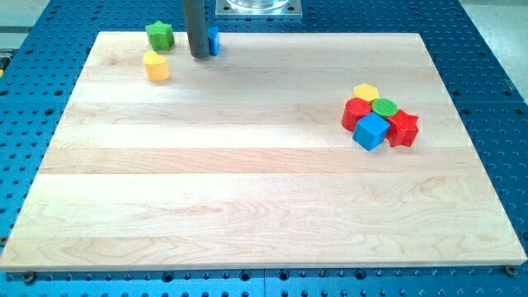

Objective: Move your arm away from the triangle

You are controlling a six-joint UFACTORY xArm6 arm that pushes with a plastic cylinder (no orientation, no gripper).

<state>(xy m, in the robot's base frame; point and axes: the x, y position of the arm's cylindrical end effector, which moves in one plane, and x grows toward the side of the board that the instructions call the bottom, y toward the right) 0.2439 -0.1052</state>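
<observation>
Where the rod comes down from the view's top, planted at the far left of the wooden board (247, 190), my tip (199, 56) resting right on the surface. No jaws here to open or close, just a bare rod end, clamped on nothing. Tucked tight behind the rod on the view's right: a blue block (214, 40), mostly hidden, only a sliver showing, shape impossible to make out, so cannot tell whether this is the triangle. Touching or just beside the rod, hard to say which. Just left of the tip, a green star-like block (159, 35); below that, a yellow block (156, 66), rounded, near the tip but apart. Way over at the view's right, a tight cluster: yellow hexagon (365, 91), green round block (385, 106), red block (356, 114), blue cube (371, 130), red star-like block (403, 128), all pressed together. Rod's upper part cut off by the frame.
</observation>
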